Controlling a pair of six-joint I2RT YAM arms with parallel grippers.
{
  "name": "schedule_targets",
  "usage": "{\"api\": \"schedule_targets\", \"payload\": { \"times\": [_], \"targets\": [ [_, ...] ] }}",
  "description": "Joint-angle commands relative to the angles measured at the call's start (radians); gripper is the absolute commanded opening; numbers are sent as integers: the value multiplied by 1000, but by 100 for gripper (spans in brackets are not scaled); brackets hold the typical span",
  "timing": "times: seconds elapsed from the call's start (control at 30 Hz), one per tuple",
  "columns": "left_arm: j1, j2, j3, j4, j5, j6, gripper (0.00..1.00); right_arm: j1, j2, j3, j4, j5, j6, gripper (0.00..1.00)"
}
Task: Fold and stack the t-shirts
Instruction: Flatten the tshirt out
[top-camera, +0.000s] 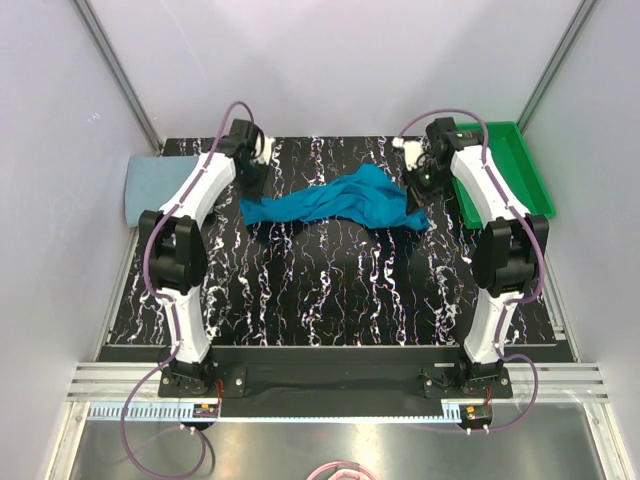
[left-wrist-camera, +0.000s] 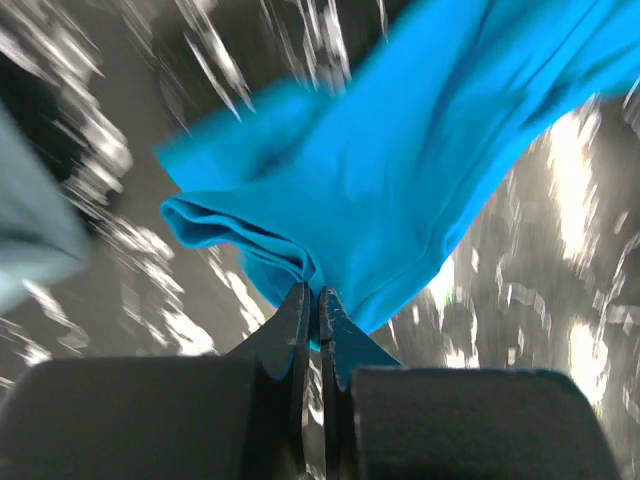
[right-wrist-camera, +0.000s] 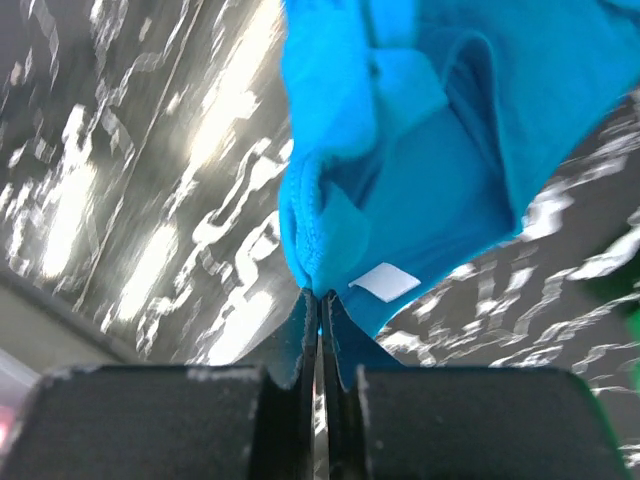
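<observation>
The left gripper (left-wrist-camera: 312, 296) and right gripper (right-wrist-camera: 318, 298) are each clamped on one end, left and right, of the teal t-shirt (top-camera: 345, 200), evidently to stretch it flat for folding.

Across the far middle of the table (top-camera: 330, 290): stretched t-shirt (top-camera: 340, 200), left end at left gripper (left-wrist-camera: 311, 292), right end at right gripper (right-wrist-camera: 317, 295). At far-left corner, left of both: flat t-shirt (top-camera: 155, 185). At far-right corner: tray (top-camera: 525, 175).

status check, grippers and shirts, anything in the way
Left gripper, right gripper shut on teal shirt ends. Shirt bunched between them. Grey shirt far left, out of the way.
</observation>
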Motion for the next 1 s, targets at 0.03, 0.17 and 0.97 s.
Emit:
{"api": "schedule_targets", "payload": {
  "times": [0.03,0.17,0.97],
  "targets": [
    [-9,-22,-49,-31,102,-60,2,19,-88,-64,-101,-54,-46,10],
    [-9,-4,-30,-37,96,-49,9,18,-125,-78,-65,-19,-46,47],
    [-32,-48,-337,-147,30,121,55,14,-14,144,27,-102,46,51]
  ]
}}
